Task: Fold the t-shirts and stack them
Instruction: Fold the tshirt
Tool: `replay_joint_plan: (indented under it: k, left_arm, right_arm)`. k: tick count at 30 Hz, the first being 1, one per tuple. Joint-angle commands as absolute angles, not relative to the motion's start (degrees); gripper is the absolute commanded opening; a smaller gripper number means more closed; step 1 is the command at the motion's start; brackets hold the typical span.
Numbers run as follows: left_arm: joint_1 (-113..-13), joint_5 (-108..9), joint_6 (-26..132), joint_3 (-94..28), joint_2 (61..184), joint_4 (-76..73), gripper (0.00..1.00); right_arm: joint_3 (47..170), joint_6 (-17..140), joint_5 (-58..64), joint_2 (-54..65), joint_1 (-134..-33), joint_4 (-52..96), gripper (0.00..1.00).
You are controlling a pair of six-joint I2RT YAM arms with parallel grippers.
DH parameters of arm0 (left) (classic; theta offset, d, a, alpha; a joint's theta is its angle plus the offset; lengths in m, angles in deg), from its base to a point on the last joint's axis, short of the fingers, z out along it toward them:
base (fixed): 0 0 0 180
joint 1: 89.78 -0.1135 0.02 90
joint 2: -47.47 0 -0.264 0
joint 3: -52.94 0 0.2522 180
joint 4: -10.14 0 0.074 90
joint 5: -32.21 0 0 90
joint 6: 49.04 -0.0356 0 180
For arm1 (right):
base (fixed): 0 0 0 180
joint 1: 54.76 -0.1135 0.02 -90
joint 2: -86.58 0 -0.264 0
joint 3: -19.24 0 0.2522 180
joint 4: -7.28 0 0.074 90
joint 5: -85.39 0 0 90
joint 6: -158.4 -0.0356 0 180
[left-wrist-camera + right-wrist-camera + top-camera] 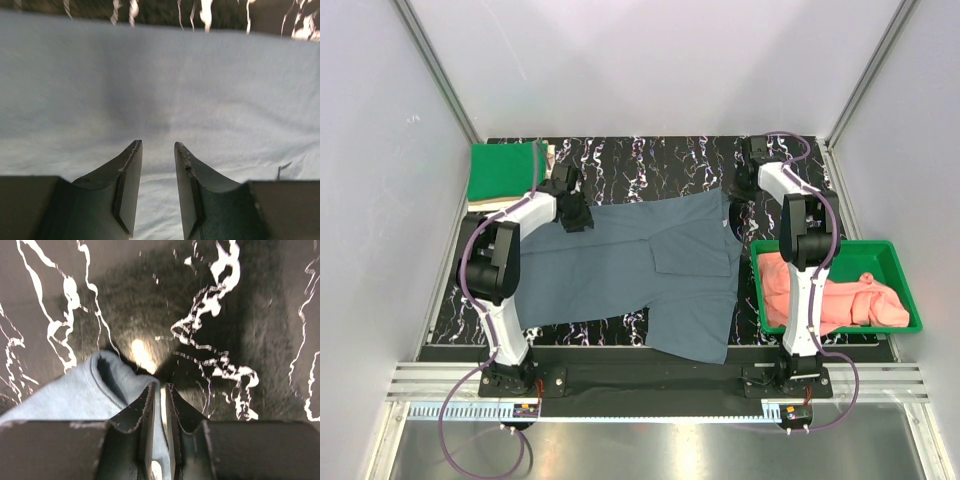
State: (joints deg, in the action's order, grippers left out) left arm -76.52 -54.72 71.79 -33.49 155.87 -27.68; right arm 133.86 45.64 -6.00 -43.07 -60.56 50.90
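The green tray is sitting at the right side of the bench, just beside the right arm. It is holding the salmon-pink t-shirts, which are lying crumpled and loosely heaped across its floor, filling most of it.

The slate blue-grey t-shirt is lying spread out across the middle of the bench, between the two arms, with one part reaching down to the near edge. Its right side is stopping just short of the tray.

The left claw is hovering low over the far left part of this shirt. Its fingers are standing apart, released, with flat cloth showing through the gap and nothing caught between them.

The right claw is sitting at the shirt's far right edge. It is clenched, and a thin strip of the blue-grey cloth is showing pinched between its fingers, with a fold of the shirt bunching up just to the left of them over the dark marbled surface.

At the far left corner, the bright green t-shirt is resting folded on top of the beige t-shirt, whose edges are peeking out beneath it.
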Motion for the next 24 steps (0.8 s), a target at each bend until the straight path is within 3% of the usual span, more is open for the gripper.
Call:
replay_joint_plan:
  k: [1, 15, 24]
  left_arm:
    - [-78.0, -56.3, 70.8, -36.3, 156.7, -27.7, 0.37]
    - [-88.5, -49.0, 74.4, -31.6, 153.7, -26.6, 0.37]
    - [-93.0, -54.7, 71.6, -28.9, 152.3, -26.2, 0.37]
  right_arm:
    - [136.4, 44.4, -6.9, -45.7, -59.7, 53.4, 0.21]
    - [136.9, 42.3, 4.1, -36.6, -61.2, 50.3, 0.21]
    - [133.8, 41.1, 7.6, -35.3, -63.8, 46.4, 0.22]
